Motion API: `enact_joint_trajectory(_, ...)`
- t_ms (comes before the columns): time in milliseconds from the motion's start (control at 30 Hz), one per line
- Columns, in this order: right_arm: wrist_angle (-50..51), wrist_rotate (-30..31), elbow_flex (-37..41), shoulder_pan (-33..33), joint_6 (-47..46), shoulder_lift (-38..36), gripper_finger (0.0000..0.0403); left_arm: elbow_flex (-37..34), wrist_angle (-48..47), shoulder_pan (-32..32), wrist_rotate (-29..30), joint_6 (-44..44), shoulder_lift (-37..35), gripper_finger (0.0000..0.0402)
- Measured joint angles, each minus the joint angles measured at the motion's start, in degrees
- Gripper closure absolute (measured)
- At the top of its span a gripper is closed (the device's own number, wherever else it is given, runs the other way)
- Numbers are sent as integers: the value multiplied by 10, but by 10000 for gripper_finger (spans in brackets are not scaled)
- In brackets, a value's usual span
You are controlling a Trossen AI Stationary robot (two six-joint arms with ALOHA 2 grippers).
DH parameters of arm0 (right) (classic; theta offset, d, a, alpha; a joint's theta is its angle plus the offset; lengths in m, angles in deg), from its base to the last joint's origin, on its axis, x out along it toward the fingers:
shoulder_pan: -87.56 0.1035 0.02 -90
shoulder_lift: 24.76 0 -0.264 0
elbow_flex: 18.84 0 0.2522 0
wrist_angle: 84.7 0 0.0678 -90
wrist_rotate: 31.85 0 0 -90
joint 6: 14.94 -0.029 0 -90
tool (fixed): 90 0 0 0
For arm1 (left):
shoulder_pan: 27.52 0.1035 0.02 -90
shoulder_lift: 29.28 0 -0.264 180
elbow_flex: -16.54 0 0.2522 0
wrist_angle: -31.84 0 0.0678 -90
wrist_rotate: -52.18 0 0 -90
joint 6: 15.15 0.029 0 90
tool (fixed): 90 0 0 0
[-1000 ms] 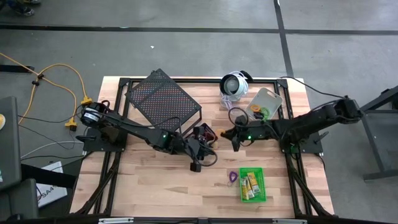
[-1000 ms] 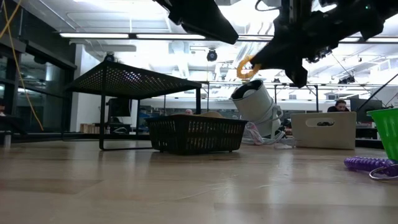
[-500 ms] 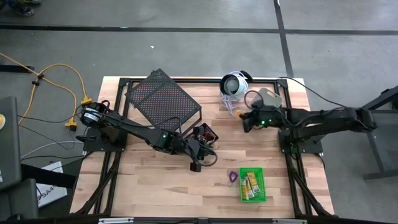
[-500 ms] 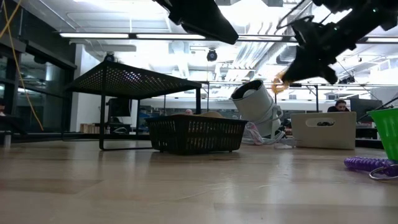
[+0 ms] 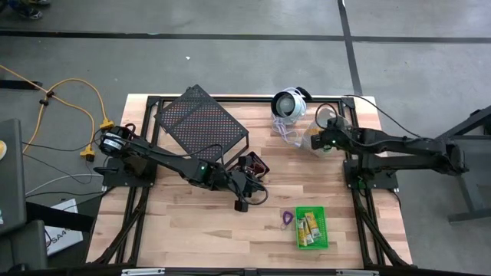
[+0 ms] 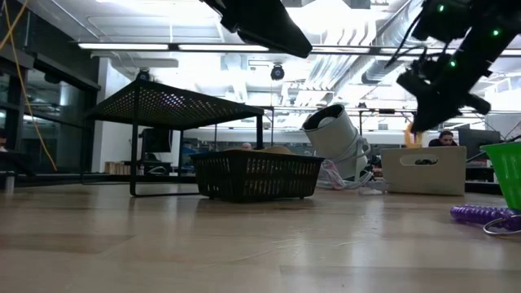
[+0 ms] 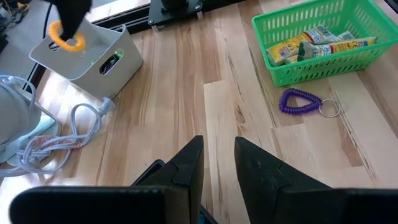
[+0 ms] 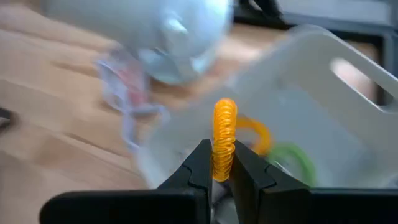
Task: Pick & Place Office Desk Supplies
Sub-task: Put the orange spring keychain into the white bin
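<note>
Wooden table (image 5: pixel 192 222) — right pincer (image 8: pixel 219 163) clamps an orange loop (image 8: pixel 224 137) above the grey bin (image 7: pixel 84 53).

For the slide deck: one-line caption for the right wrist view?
Right gripper holds an orange loop over the grey bin.

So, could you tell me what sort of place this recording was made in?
Probably a robotics lab in an open industrial hall: a wooden table on a black frame, bare concrete floor with taped lines, exposed ceiling ducts and strip lights, and desks with a person behind.
</note>
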Motion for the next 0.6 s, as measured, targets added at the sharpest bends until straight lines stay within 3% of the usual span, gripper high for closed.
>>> enact_joint_trajectory(600, 60, 16, 0, -2, -59, 128, 375, 0, 0, -1, 0, -9, 0, 318)
